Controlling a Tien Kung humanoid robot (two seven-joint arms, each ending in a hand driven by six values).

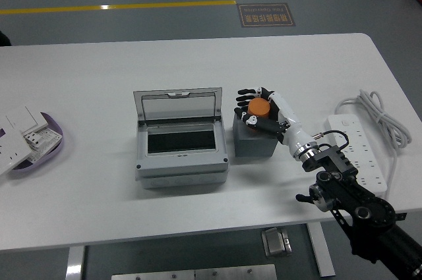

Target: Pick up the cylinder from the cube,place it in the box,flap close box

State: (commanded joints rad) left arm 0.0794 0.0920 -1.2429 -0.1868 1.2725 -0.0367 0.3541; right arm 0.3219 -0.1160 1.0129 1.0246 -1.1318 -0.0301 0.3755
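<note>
My right hand (258, 108) is curled around the orange cylinder (259, 107), fingers on its far side and thumb on the near side, and the cylinder sits on top of the grey cube (254, 140). Just left of the cube stands the grey box (181, 158), its clear flap lid (178, 105) tilted up and back, the inside dark. To my right a white power strip (359, 145) lies on the white surface (99, 214). A purple tray (46, 151) of white parts rests at the far left edge.
</note>
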